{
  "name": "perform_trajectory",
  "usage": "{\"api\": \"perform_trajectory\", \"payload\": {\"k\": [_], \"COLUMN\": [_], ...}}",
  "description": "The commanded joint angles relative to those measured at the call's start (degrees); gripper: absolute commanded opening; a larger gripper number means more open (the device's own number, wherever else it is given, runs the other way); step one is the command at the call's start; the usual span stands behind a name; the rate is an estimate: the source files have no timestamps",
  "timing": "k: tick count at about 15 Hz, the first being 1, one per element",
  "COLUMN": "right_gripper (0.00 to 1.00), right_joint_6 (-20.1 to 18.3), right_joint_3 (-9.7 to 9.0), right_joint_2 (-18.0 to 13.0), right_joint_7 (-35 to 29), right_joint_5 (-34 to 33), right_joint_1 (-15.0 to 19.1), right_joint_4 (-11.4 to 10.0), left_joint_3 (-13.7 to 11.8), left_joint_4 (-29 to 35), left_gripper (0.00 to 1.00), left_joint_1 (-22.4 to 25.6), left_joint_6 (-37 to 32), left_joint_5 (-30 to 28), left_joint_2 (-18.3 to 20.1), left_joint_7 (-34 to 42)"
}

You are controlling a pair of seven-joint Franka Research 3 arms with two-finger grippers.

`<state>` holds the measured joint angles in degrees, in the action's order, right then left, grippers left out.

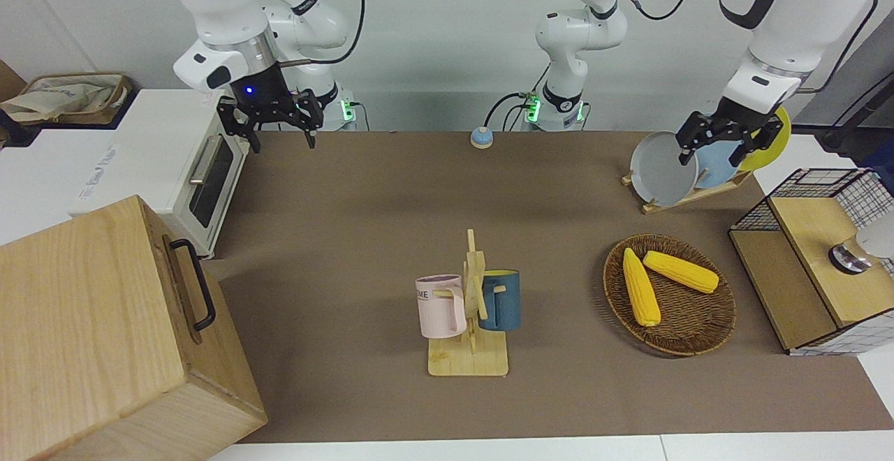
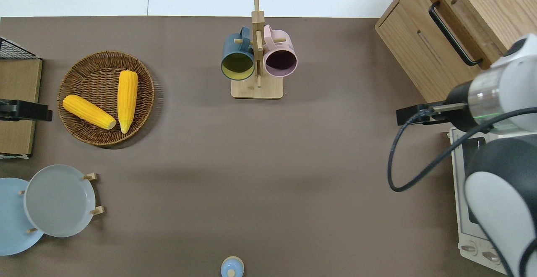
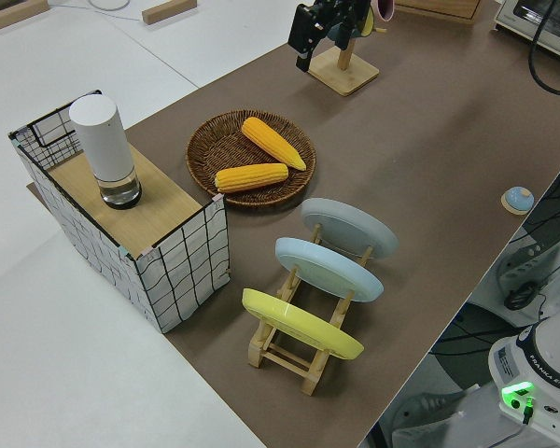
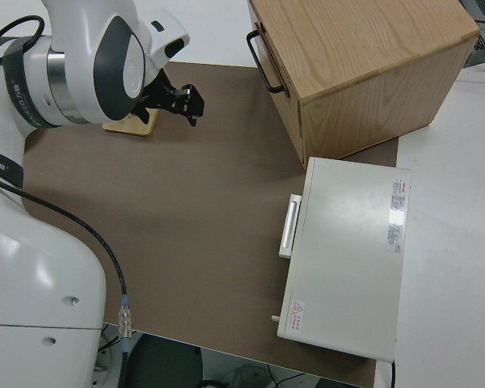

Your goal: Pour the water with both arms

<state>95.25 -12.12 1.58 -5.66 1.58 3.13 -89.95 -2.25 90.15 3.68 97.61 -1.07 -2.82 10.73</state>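
Note:
Both white arms are up over the table's ends. My right gripper [image 1: 279, 136] is open and empty over the brown mat [image 2: 293, 163], beside the toaster oven [image 2: 474, 210]; it also shows in the overhead view [image 2: 413, 115] and the right side view [image 4: 182, 101]. My left gripper [image 1: 709, 157] is open and empty high over the basket, beside the wire box [image 2: 16, 113]. A pink mug [image 1: 441, 306] and a blue mug [image 1: 501, 299] hang on a wooden rack [image 1: 469, 360]. A white cylinder [image 3: 103, 149] stands on the wire box.
A wicker basket [image 2: 84, 136] with two corn cobs lies toward the left arm's end. A plate rack [image 3: 303, 350] holds grey, blue and yellow plates. A wooden cabinet [image 1: 105, 335] stands toward the right arm's end. A small blue button [image 1: 481, 137] sits near the robots.

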Motion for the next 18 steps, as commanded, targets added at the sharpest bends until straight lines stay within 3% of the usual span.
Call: {"api": "perform_trajectory", "payload": {"k": [1,5,11,14,18], "right_gripper": [0.992,0.992,0.992,0.992,0.983], "right_joint_6": [7.47,15.83,31.29,38.14,43.07], "right_joint_3": [-3.08,-4.49,-4.58,-4.50,-4.50], "right_joint_2": [2.97,8.25,15.63,19.58,23.63], "right_joint_7": [-1.28,-0.84,-1.10,-1.19,-1.19], "right_joint_5": [0.27,0.01,-2.18,-5.78,-12.81], "right_joint_1": [-0.40,-2.77,-7.26,-9.54,-10.16], "right_joint_4": [-3.66,-3.57,-3.22,-1.99,0.11], "left_joint_3": [-1.27,-1.27,-1.27,-1.27,-1.18], "left_joint_4": [-1.29,-1.73,-2.08,-1.99,-1.91], "left_gripper": [1.00,1.00,1.00,1.00,1.00], "left_joint_1": [5.27,12.12,21.70,23.65,27.60], "left_joint_6": [2.93,6.01,8.99,13.46,19.71], "left_joint_5": [-0.78,-1.74,-8.50,-10.27,-17.89], "left_joint_2": [-1.83,-3.42,-5.26,-6.66,-8.60], "left_joint_7": [9.99,20.36,31.54,34.80,38.74]}}
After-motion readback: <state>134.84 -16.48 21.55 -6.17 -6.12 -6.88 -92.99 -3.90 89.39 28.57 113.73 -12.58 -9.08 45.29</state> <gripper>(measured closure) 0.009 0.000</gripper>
